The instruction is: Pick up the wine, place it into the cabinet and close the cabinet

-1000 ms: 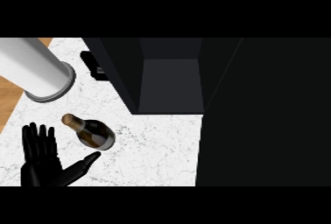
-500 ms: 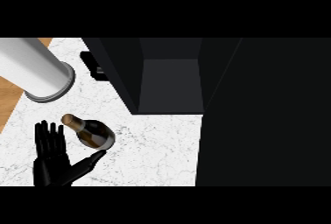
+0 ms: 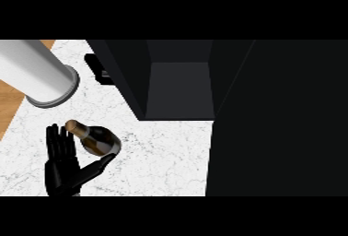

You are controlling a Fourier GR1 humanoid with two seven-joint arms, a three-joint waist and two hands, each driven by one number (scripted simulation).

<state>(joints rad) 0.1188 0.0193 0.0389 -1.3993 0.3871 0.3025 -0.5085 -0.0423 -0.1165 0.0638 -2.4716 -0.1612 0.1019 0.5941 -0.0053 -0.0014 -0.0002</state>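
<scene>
Counter (image 3: 163, 156) – left hand (image 3: 65, 168) beside wine (image 3: 97, 139), open.

— What've you got on the counter (image 3: 163, 152), counted?
— You've got one wine bottle (image 3: 96, 139), one black hand (image 3: 66, 167), one open dark cabinet (image 3: 178, 78), one white cylinder (image 3: 35, 69).
— Anything else?
— One small black object (image 3: 97, 73) behind the cabinet, possibly a handle; you can't tell here.
</scene>
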